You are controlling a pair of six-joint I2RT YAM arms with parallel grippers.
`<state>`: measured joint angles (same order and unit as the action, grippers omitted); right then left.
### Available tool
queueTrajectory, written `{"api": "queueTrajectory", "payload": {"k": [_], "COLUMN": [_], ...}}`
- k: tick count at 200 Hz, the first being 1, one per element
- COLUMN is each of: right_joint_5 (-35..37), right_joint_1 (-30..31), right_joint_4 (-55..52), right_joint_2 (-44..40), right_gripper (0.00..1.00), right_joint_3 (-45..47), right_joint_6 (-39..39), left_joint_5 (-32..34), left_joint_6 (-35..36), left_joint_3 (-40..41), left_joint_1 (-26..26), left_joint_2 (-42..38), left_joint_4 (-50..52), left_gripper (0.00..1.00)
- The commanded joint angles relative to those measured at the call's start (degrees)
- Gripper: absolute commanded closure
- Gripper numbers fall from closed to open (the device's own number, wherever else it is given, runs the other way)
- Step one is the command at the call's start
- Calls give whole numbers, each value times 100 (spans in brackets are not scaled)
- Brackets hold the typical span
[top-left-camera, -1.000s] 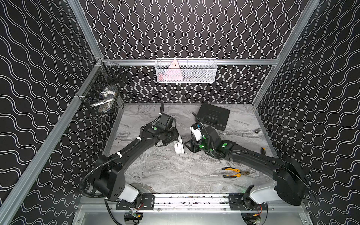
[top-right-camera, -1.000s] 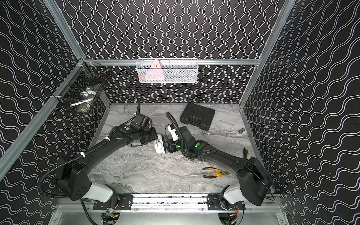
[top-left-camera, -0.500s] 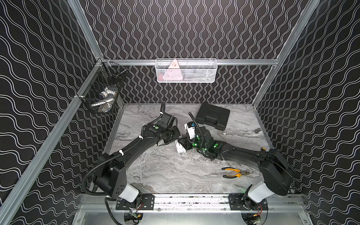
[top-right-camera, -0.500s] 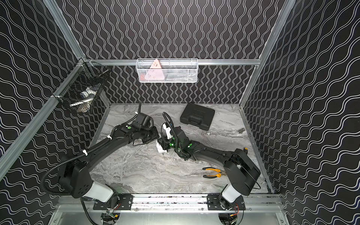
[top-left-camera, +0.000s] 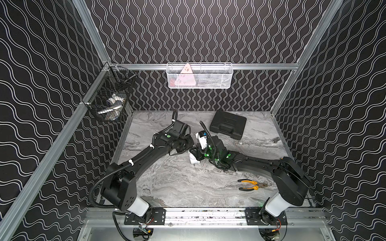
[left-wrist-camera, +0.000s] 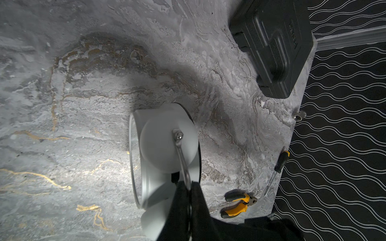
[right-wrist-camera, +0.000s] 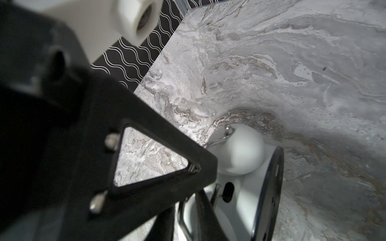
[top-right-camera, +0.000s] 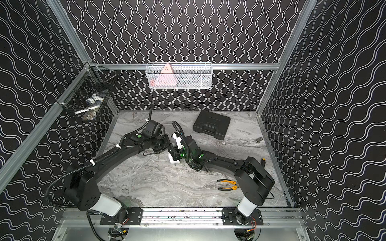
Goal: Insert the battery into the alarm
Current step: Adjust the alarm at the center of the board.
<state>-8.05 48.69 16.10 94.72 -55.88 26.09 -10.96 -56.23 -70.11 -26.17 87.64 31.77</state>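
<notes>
Yellow-handled pliers point(top-left-camera: 250, 184) lie nearest, at about four o'clock on the grey marble tabletop point(top-left-camera: 177, 187). Near the centre is the alarm point(top-left-camera: 192, 161) — a white twin-bell clock, its black back panel point(right-wrist-camera: 269, 187) turned toward three o'clock. The left gripper point(left-wrist-camera: 189, 184), reaching in from seven o'clock, is pinched tight on the chrome handle point(left-wrist-camera: 181, 156) that arches over the bells. The right gripper point(top-left-camera: 197, 154) hangs close above the alarm on its three o'clock side; how wide its jaws stand, and whether they carry anything, I cannot tell. Farther off, a black case point(top-left-camera: 227, 126) lies closed at one o'clock. On the far wall at twelve hangs a white wire basket point(top-left-camera: 219, 83) — and a black wire basket point(top-left-camera: 98, 108) at ten.
</notes>
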Motion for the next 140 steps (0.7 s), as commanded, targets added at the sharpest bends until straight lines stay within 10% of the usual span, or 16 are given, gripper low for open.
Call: {"api": "queueTrajectory", "payload": {"k": [1, 46, 87, 140], "right_joint_5": [208, 73, -537, -1023], "right_joint_1": [10, 1, -202, -467], "right_joint_4": [-10, -45, 255, 541], "right_joint_2": [47, -21, -50, -39], "right_gripper": [89, 100, 100, 100], "right_joint_3": [-4, 15, 199, 395], "right_joint_6": [0, 121, 365, 692], "left_joint_5": [-20, 54, 200, 401], "left_joint_6": [-131, -147, 13, 230], "left_joint_3": [-13, 44, 102, 89], "left_joint_1": [6, 8, 10, 10], "left_joint_2": [2, -34, -170, -471], "left_joint_4": [185, 154, 22, -43], "left_gripper": [100, 100, 33, 3]}}
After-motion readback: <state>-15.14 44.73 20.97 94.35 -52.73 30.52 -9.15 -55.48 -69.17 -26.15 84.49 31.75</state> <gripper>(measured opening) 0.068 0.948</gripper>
